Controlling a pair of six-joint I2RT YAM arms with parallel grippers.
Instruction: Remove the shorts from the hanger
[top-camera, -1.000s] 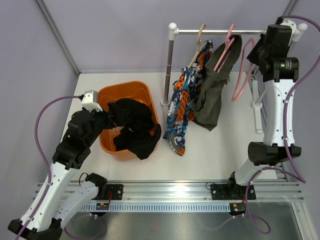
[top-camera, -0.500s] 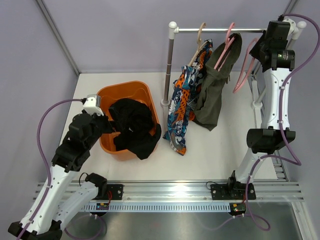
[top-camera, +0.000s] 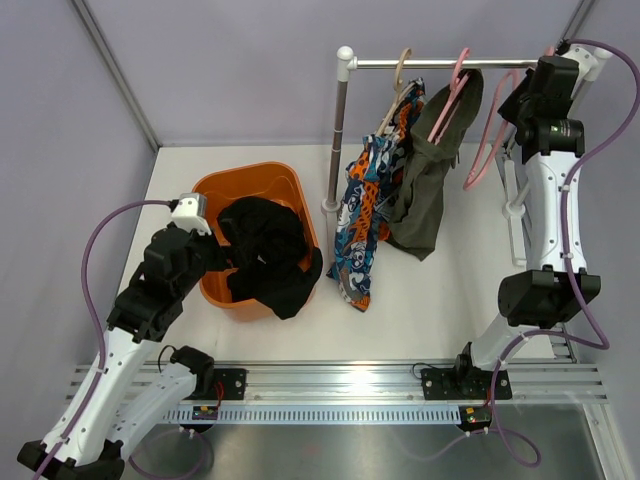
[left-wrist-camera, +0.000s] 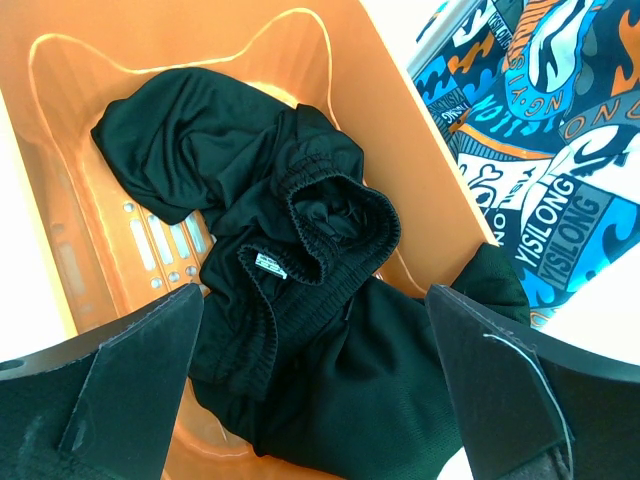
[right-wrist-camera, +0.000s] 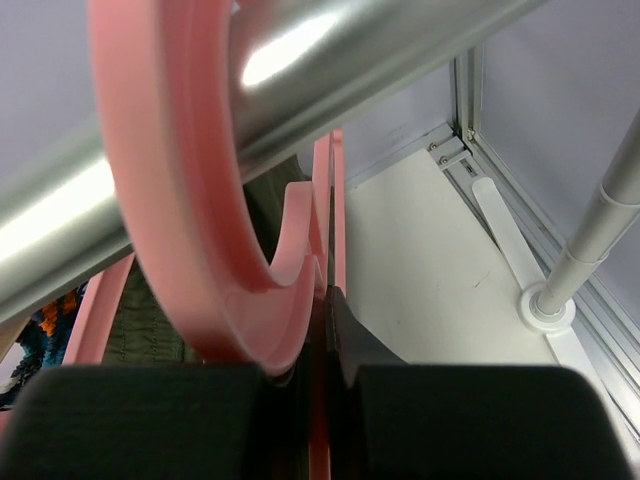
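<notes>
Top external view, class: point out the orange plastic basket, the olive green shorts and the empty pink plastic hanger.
orange plastic basket (top-camera: 250, 178), top external view, far inner wall.
olive green shorts (top-camera: 420, 190), top external view, middle of the cloth.
empty pink plastic hanger (top-camera: 489, 140), top external view, its curved arm.

Plain lavender-grey walls (top-camera: 230, 70) enclose a white table (top-camera: 440, 290). An aluminium rail (top-camera: 340, 380) runs along its near edge. Lighting is even.

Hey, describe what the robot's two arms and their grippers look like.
The left arm and right arm are built alike: white tubular links, bulky black joint housings, and a purple cable looping alongside each. The left gripper has matte black, wedge-shaped fingers; the right gripper is black too.
</notes>
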